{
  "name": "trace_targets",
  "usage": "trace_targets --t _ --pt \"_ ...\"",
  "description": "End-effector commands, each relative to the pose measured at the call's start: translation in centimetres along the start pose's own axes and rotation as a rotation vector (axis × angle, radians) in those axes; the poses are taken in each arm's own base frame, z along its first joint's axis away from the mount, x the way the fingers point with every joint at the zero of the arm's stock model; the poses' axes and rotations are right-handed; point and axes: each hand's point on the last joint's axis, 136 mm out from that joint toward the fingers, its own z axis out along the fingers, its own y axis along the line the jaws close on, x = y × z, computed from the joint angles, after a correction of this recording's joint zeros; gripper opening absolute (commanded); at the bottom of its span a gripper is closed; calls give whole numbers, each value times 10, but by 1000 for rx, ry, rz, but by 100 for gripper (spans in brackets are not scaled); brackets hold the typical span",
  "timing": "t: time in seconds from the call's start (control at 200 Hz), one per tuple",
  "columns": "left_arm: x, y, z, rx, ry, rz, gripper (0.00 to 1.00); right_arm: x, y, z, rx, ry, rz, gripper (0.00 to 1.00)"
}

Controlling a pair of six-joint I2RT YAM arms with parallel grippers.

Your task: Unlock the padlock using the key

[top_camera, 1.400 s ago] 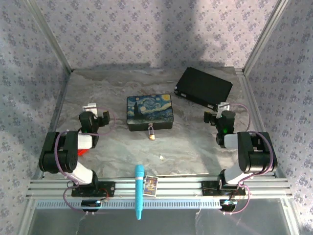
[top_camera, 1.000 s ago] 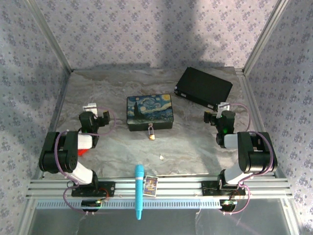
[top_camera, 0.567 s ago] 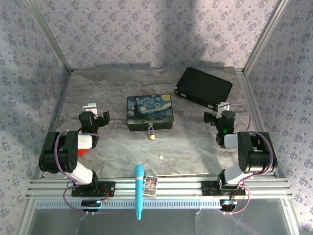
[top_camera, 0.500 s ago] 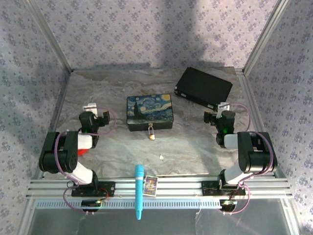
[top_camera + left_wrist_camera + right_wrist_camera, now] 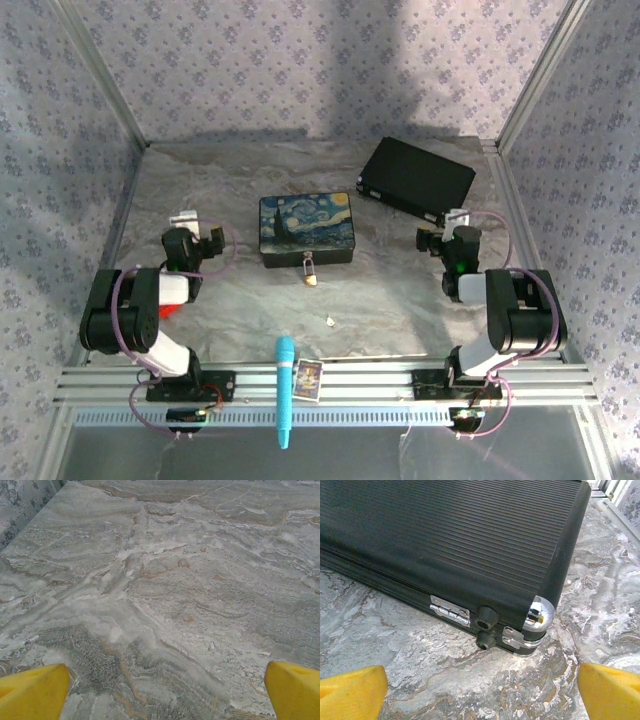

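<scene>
Evidently nothing is held: left pincer (image 5: 160,695) and right pincer (image 5: 480,692) gape wide, so first pinch the key (image 5: 329,321) flat, near the tin (image 5: 306,228) bearing the padlock (image 5: 310,272).

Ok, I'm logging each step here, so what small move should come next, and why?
Probably turn the right gripper away from the black case and toward the key. Both it and the left gripper are open and empty. The key lies loose on the table, apart from the padlock hanging at the tin.
</scene>
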Motion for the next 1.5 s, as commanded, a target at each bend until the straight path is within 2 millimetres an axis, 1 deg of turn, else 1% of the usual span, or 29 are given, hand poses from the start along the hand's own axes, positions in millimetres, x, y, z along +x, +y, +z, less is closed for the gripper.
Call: trace_targets --t 0.0,0.095,0.195,0.32,0.33,0.38,0.41,0.44,0.51,0.53,0.585,0.63,0.775,0.84,0.855,0.875,0.93,0.94,0.945,1.005,1.089,1.149,1.199,1.234,1.324,1.364,1.419,1.459,1.494 --pt "-20 -3 -4 23 -48 3 100 -15 2 -2 -18 -17 -21 99" --pt "-27 -1 -16 11 -78 0 100 -23 2 -10 -15 -30 -27 99" --pt "-35 0 -29 10 -80 -13 100 -36 3 -24 -9 -65 -32 99" --pt "-58 5 -52 -10 -106 -87 100 -54 1 -43 -4 -47 34 99" --pt "-61 5 -55 -8 -113 -101 100 -58 1 -46 -5 -53 42 99" --pt "-73 6 -66 -6 -126 -178 100 -64 4 -55 -28 -40 72 99" --pt "-77 8 -72 -7 -123 -242 100 -67 6 -60 -43 -42 93 99" --pt "-79 9 -78 -7 -112 -313 100 -71 5 -66 -41 -40 153 99" --pt "-82 9 -91 6 -100 -471 100 -64 -12 -76 56 25 349 99" --pt "-82 8 -94 18 -98 -512 100 -59 -13 -78 56 62 392 99" --pt "-78 5 -101 39 -76 -632 100 -64 -2 -81 -40 114 446 99" --pt "-72 0 -106 63 -36 -703 100 -69 17 -88 -146 158 460 99" --pt "-61 -37 -118 244 114 -742 100 -70 63 -109 -335 232 421 99" --pt "-50 -52 -123 287 187 -748 100 -65 79 -116 -380 266 406 99" --pt "-48 -56 -124 296 203 -743 100 -63 85 -118 -396 279 396 99" --pt "-46 -61 -126 303 224 -731 100 -61 89 -119 -402 288 389 99" --pt "-38 -71 -133 302 285 -675 100 -52 109 -126 -432 329 335 99" --pt "-37 -73 -134 299 296 -664 100 -52 109 -126 -431 328 331 99" --pt "-36 -74 -135 298 301 -658 100 -49 113 -128 -437 337 319 99" --pt "-32 -83 -143 281 354 -580 100 -38 127 -134 -432 369 246 99" --pt "-28 -110 -155 334 413 -490 100 -18 150 -144 -435 411 141 99" --pt "-24 -131 -163 387 449 -460 100 -4 168 -152 -446 441 89 99" --pt "-18 -145 -169 419 480 -448 100 9 185 -160 -479 463 45 95" --pt "-16 -154 -173 443 493 -438 100 17 194 -165 -487 472 23 95" --pt "-8 -171 -181 466 518 -411 100 39 217 -179 -516 496 -15 93" --pt "-4 -178 -184 480 526 -403 100 48 226 -186 -535 510 -29 90" --pt "3 -189 -189 502 551 -393 100 61 233 -191 -533 527 -56 86" --pt "9 -196 -191 516 570 -385 100 70 238 -195 -531 541 -71 79" --pt "14 -202 -194 525 587 -376 100 77 243 -198 -535 549 -76 75"
